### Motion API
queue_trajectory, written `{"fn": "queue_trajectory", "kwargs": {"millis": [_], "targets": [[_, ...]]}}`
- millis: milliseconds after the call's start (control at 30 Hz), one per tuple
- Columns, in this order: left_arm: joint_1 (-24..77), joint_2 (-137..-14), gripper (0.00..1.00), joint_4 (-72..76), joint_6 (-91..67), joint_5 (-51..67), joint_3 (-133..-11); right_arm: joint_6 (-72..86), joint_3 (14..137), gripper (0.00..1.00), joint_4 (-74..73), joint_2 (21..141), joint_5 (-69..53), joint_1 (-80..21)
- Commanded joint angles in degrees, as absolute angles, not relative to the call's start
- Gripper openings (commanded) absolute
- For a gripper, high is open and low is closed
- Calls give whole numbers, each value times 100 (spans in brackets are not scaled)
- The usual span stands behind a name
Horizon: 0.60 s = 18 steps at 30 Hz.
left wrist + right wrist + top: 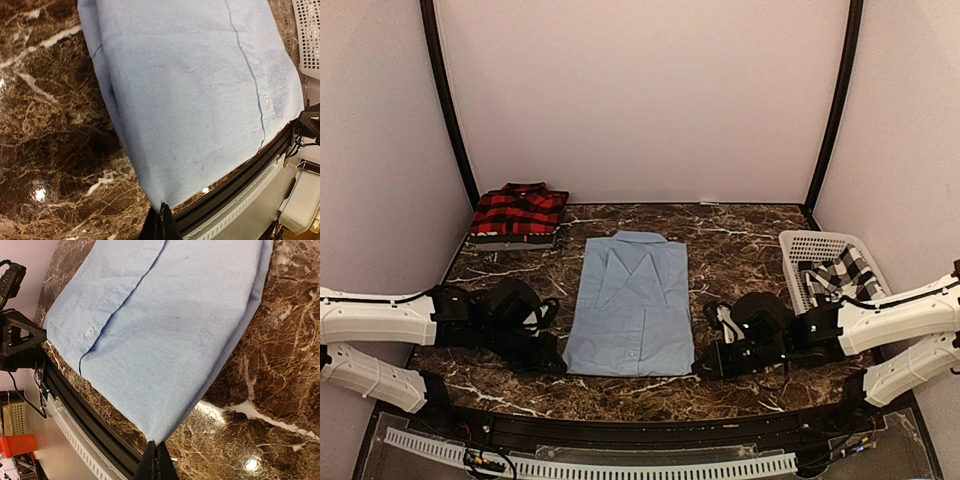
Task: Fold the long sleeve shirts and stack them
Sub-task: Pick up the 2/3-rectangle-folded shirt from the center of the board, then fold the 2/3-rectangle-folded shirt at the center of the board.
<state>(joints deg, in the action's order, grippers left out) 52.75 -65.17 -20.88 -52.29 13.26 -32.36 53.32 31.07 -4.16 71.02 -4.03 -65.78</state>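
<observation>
Far left corner of the marble table (740, 250): the red-and-black plaid shirt (518, 213) lies folded into a compact rectangle, collar toward the back wall, well apart from all else. Left of centre, the left gripper (556, 362) sits low at the near edge. Its wrist view shows the fingers pressed together with no gap and pinching the near-left corner of the light blue shirt (630, 305). That shirt lies flat at the middle of the table, front up, collar toward the back wall and sleeves folded in over the front, forming a long rectangle. Its hem runs close to the near edge of the table. A buttoned placket seam is visible on the cloth in both wrist views. Right of centre, the right gripper (706, 366) is likewise down at the near edge, its fingers closed tight on the near-right corner of the same shirt. Both pinched corners rise slightly into the fingertips. Far right: a white lattice basket (810, 245) stands on the table, and the black-and-white checked shirt (842, 272) lies crumpled inside it.
</observation>
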Motion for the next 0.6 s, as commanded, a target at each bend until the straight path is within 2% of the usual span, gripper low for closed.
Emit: {"fn": "queue_trajectory", "kwargs": {"millis": [0, 200, 400, 567], "targets": [[5326, -6050, 0, -2749, -5347, 922, -3788, 5436, 3578, 0, -1007, 6690, -34, -6626], [5318, -6111, 0, -2994, -5188, 745, -4509, 5285, 4271, 0, -1426, 6547, 520, -6578], [5181, -6674, 0, -3049, -4910, 660, -5267, 4885, 4951, 0, -1640, 6913, 418, -6027], [4402, -7095, 0, -2911, -4604, 997, -5795, 4541, 5388, 0, -1547, 7323, 195, -5386]]}}
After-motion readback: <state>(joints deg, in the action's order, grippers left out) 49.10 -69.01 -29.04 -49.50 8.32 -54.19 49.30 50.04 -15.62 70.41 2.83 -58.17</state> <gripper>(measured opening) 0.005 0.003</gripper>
